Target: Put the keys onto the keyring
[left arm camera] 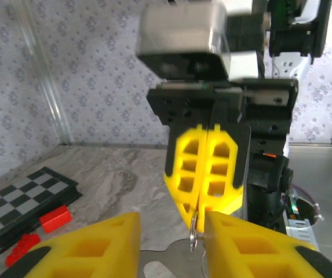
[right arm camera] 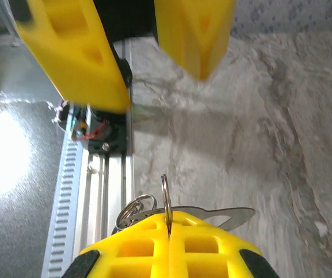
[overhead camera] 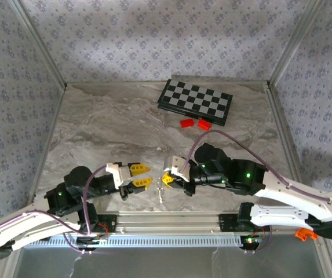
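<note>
My right gripper (overhead camera: 167, 178) is shut on a thin silver keyring (right arm camera: 166, 200), which stands edge-on out of its yellow fingertips (right arm camera: 137, 243). In the left wrist view the same keyring (left arm camera: 194, 231) hangs below the right gripper's closed fingers (left arm camera: 206, 168). A flat silver key (right arm camera: 226, 215) and a second ring (right arm camera: 134, 208) sit just under those fingers; I cannot tell if the key is on the ring. My left gripper (overhead camera: 147, 176) is open, facing the right one from close by. The key (left arm camera: 157, 263) lies just beyond its spread fingers (left arm camera: 96, 246), ungripped.
A folded chessboard (overhead camera: 196, 101) lies at the back right, with two small red blocks (overhead camera: 194, 123) in front of it. The aluminium rail (overhead camera: 171, 220) runs along the near table edge, right below the grippers. Marble tabletop (overhead camera: 96, 133) stretches behind and to the left.
</note>
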Available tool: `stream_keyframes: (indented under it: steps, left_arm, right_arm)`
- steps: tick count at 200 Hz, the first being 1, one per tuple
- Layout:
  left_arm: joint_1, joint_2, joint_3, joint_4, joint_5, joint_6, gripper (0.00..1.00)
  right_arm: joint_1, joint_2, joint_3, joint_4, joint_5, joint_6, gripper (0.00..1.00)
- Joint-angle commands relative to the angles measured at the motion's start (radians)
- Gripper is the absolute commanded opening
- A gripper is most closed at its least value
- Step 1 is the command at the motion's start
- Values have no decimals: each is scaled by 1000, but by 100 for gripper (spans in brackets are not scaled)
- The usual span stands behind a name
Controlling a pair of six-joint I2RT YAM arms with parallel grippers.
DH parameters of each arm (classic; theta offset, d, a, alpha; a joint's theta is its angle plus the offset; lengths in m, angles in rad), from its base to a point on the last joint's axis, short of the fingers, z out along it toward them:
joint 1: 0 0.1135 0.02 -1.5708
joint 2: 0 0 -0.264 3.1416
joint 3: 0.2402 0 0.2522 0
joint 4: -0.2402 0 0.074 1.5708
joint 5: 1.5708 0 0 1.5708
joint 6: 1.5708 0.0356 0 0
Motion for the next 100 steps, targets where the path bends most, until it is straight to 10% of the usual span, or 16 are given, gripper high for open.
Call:
stream_keyframes:
  steps: [1, 100]
  left_arm:
    - [-1, 1, 56, -117, -48, 23, 37]
    - [-1, 137, 92, -99, -27, 29, 36]
  right_arm:
    - [-1, 23, 76, -141, 51, -37, 0]
    - [-4, 135, 197, -238, 68, -68, 0]
